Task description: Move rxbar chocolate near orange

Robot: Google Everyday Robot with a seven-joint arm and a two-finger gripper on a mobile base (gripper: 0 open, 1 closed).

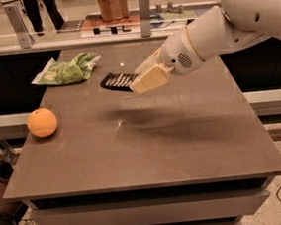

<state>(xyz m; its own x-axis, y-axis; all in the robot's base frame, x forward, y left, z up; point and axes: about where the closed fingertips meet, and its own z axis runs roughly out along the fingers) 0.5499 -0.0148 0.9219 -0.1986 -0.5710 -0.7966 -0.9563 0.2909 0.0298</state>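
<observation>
My gripper (138, 81) hangs above the middle of the grey table (193, 144), its cream fingers (150, 79) shut on the right end of the rxbar chocolate (116, 81). The small black bar with pale lettering sticks out to the left, held in the air; its shadow falls on the table below. The orange (42, 122) sits on the table near the left edge, well to the left of the bar and lower in the view.
A wrinkly green snack bag (67, 70) lies at the table's back left. A glass-fronted counter (122, 21) with small items runs behind the table. The table's edges drop off at left, right and front.
</observation>
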